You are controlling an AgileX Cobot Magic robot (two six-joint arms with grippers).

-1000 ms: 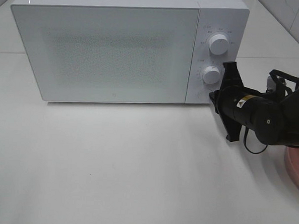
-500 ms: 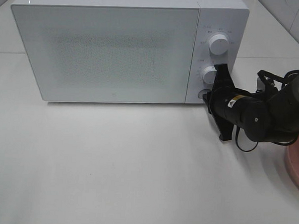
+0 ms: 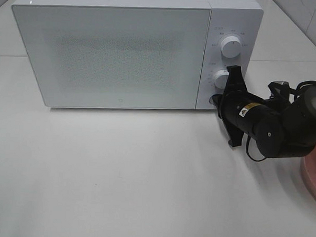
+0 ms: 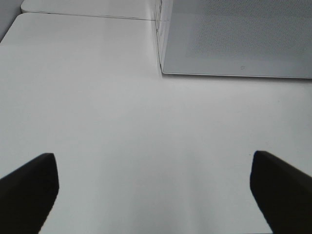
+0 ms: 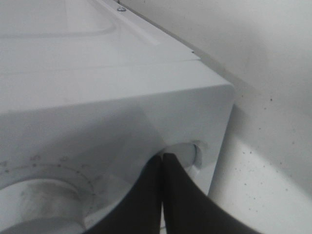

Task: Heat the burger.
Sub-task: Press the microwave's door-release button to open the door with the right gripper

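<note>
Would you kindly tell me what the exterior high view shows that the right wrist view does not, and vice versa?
Only exterior high: the microwave's closed door, its upper dial and a pink plate's edge. Only right wrist: a clear look at the round button, with the shut right gripper at it. Both: that gripper, the white control panel and the lower dial.
</note>
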